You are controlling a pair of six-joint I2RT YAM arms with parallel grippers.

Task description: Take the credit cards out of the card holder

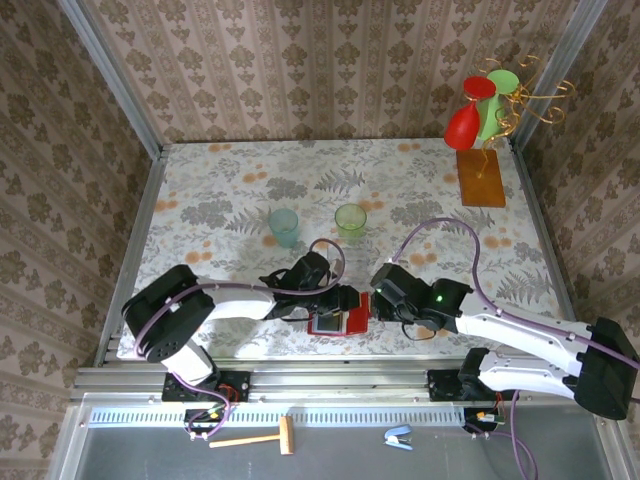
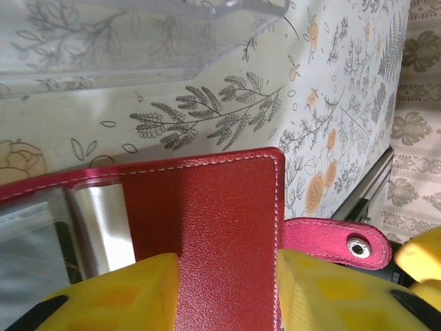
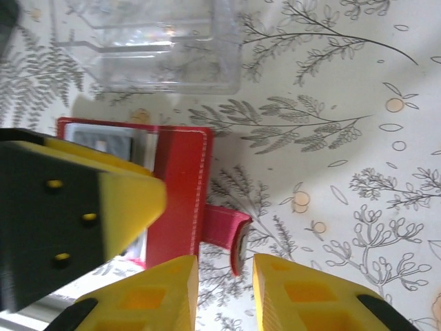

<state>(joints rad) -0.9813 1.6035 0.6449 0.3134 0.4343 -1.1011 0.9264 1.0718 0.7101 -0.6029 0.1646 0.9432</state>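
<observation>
Left gripper jaws parted over the card holder cover, seemingly open on the desk; right gripper jaws parted, empty beside the tab.

The table is covered by a cloth printed with grey ferns and orange flowers. Two translucent cups stand upright near its centre, apart from each other: a blue-green cup to the left, a green cup to the right. At the far right corner, a wooden base carries a gold wire stand holding a red goblet and a green goblet. A clear plastic box rests on the cloth. On the grey shelf below the near edge lie a wooden mallet and a blue stapler. Patterned wallpaper lines the walls.
</observation>
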